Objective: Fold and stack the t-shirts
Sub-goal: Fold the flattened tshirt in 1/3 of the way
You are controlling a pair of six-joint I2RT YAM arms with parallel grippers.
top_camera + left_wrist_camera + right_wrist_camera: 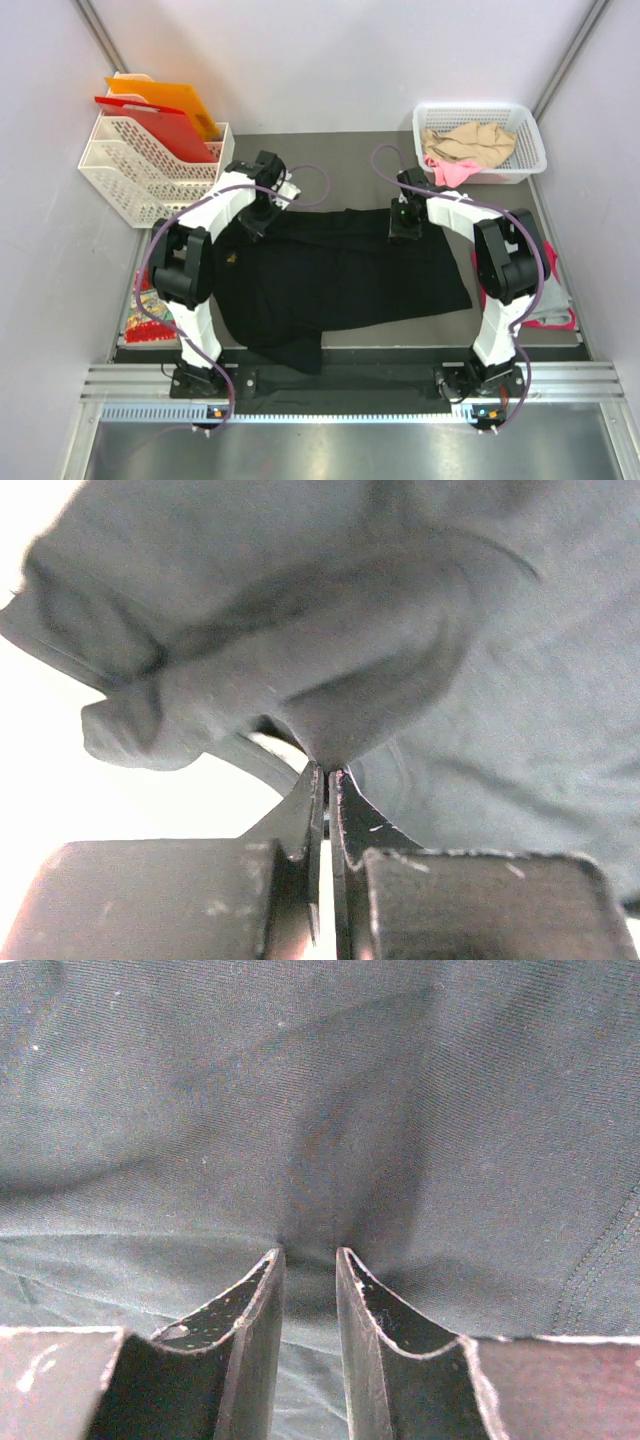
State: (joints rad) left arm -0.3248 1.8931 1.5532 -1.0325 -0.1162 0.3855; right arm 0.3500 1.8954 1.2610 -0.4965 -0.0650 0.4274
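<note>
A large black t-shirt (pixel 340 280) lies spread across the dark mat, its lower part bunched at the near edge. My left gripper (pixel 262 212) is at the shirt's far left corner. In the left wrist view it (pixel 328 770) is shut on a pinched fold of the black t-shirt (pixel 380 680), which rises from the tips. At the shirt's far right edge, my right gripper (pixel 405 222) is low over the black cloth (pixel 320 1110), with the jaws (pixel 310 1255) a little apart. More t-shirts, a beige one (pixel 470 140) and a pink one (pixel 450 172), fill a basket.
The white basket (pixel 480 108) stands at the back right. A white file rack (pixel 140 170) with a red folder (pixel 160 125) and an orange folder (pixel 170 100) stands at the back left. A grey and pink shirt (pixel 550 300) lies at the right edge. A red patterned card (pixel 150 310) lies left.
</note>
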